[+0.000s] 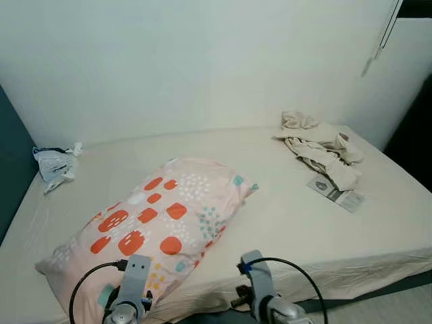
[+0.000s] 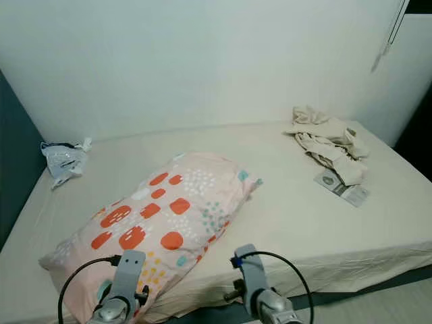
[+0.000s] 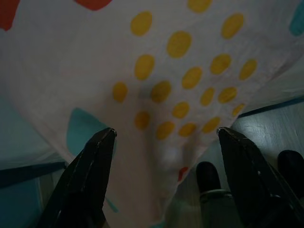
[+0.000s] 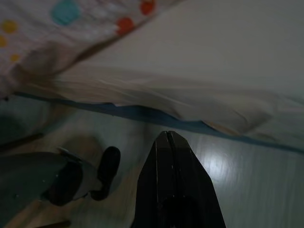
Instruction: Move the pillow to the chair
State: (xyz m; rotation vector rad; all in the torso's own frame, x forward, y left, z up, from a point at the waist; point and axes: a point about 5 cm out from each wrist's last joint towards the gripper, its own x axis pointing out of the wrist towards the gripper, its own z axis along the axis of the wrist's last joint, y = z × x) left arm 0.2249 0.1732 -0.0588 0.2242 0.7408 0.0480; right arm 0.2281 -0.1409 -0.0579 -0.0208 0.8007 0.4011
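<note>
The left gripper (image 3: 164, 137) has its two black fingers (image 3: 92, 161) spread wide apart, with the yellow-dotted corner of the pillow (image 3: 180, 80) between and just beyond them — the fabric hangs close, but whether the fingers touch it cannot be told. In the head views the left arm (image 1: 131, 290) rises at the lower left of the frame, right at the near end of the pillow (image 1: 158, 226). The right gripper (image 4: 168, 142) is closed, its fingers pressed together with nothing between them, and it points down over the pale floor (image 4: 247, 171) in front of the bed's edge; the right arm (image 1: 263, 290) shows at the bottom centre of the frame, beside the pillow and apart from it. The pillow is pink with orange, teal and yellow spots (white dots too, near its far end) and lies slantwise on the bed (image 1: 283, 223), from the lower left toward the centre of the frame, its near corner drooping over the mattress edge. Further out, a crumpled beige cloth (image 1: 317, 148) sits in the upper right of the bed, with a small flat packet (image 1: 335, 192) just in front of it. At the far left edge — against the dark teal wall (image 1: 10, 169) — lies a crumpled plastic bag (image 1: 55, 164). A white wall (image 1: 202, 61) runs behind the bed.
</note>
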